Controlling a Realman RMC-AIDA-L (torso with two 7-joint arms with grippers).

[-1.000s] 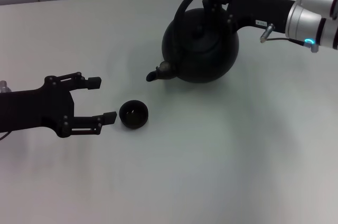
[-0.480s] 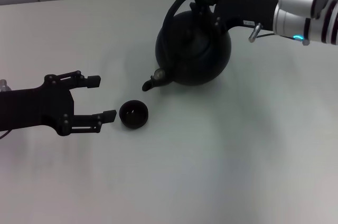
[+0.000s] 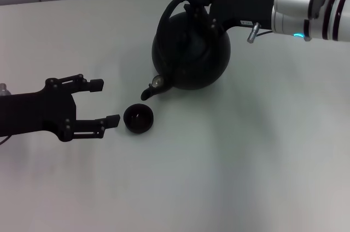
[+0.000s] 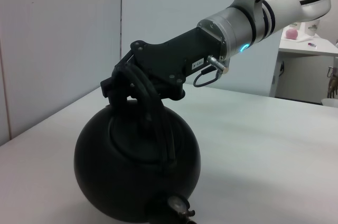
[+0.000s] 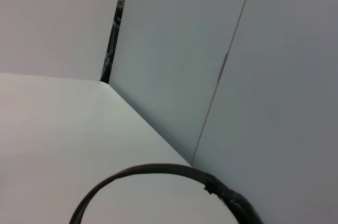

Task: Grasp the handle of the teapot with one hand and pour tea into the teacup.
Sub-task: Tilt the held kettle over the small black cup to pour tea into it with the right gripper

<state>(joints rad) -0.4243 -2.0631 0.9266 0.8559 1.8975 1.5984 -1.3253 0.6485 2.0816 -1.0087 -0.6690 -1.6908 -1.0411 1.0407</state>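
Below and left of the spout sits your teacup on the tabletop; right gripper fingers clamp the teapot handle, left gripper open beside the cup.

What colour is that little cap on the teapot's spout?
Silvery, against the matte black teapot; the spout cap shows best in the left wrist view.

Even, diffuse overhead light; table reads pale grey-white, no hard glare. Teapot casts only a soft, faint shadow toward the teacup. Matte black surfaces swallow detail, edges slightly soft. Small cyan indicator glows on right wrist. Right wrist view: handle blurred, close to lens
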